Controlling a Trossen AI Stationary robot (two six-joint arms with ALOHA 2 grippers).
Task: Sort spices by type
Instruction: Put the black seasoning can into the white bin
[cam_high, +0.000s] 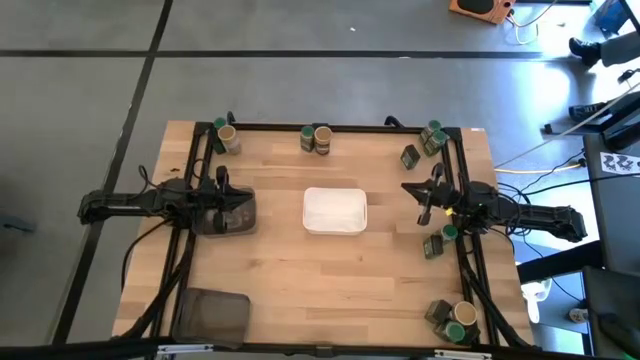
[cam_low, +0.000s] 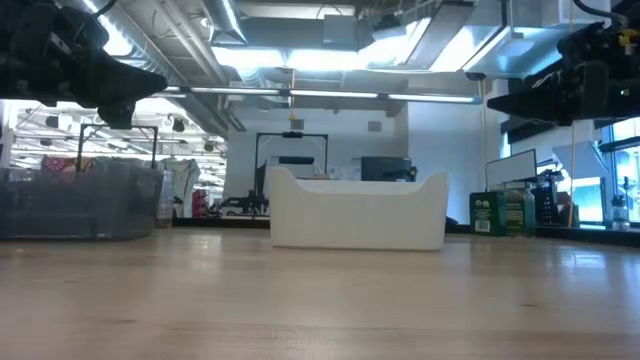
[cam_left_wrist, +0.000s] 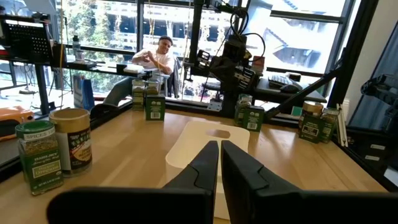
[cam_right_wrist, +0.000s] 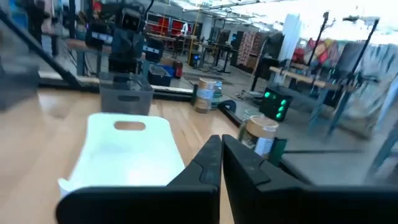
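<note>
The spices stand in small groups along the table's edges: jars at the far left corner (cam_high: 226, 136), at the far middle (cam_high: 316, 138) and at the far right (cam_high: 430, 138), more by the right edge (cam_high: 440, 240) and at the near right corner (cam_high: 452, 318). In the left wrist view a green-lidded jar (cam_left_wrist: 38, 155) and a tan-topped jar (cam_left_wrist: 71, 140) stand side by side. My left gripper (cam_high: 240, 203) (cam_left_wrist: 219, 163) is shut and hovers level over a dark grey tray (cam_high: 226, 218). My right gripper (cam_high: 418, 195) (cam_right_wrist: 221, 158) is shut at the right side and holds nothing.
A white tray (cam_high: 335, 228) (cam_low: 358, 225) sits at the table's middle between both grippers. A second dark grey tray (cam_high: 212, 315) lies at the near left corner. A dark frame (cam_high: 340, 127) runs along the table's far edge and sides. A person (cam_left_wrist: 158, 56) sits beyond the table.
</note>
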